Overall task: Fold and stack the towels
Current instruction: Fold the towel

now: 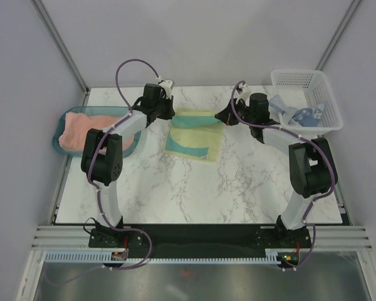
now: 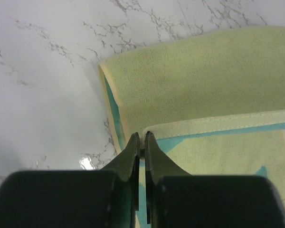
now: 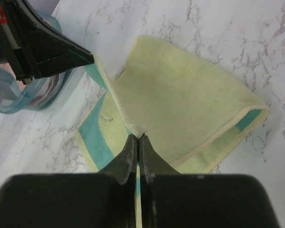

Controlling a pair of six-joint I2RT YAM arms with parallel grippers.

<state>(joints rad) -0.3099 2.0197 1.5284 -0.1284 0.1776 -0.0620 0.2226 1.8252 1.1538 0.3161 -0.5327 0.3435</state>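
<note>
Yellow towel with teal patches (image 1: 194, 137): far middle of the marble bench (image 1: 238, 188), partly folded, with its far edge raised in a ridge between the two arms.
Left gripper (image 2: 141, 142): jaws pressed together on the towel's edge near its far-left corner.
Right gripper (image 3: 137, 137): jaws clamped on the same edge further right, cloth bunched at the tips.
Salmon-pink towel (image 1: 91, 128): lies in the translucent teal tray (image 1: 57, 130) at the left of the bench.
Light blue towel (image 1: 294, 115): crumpled inside the white mesh basket (image 1: 294, 78) at the far right corner.
</note>
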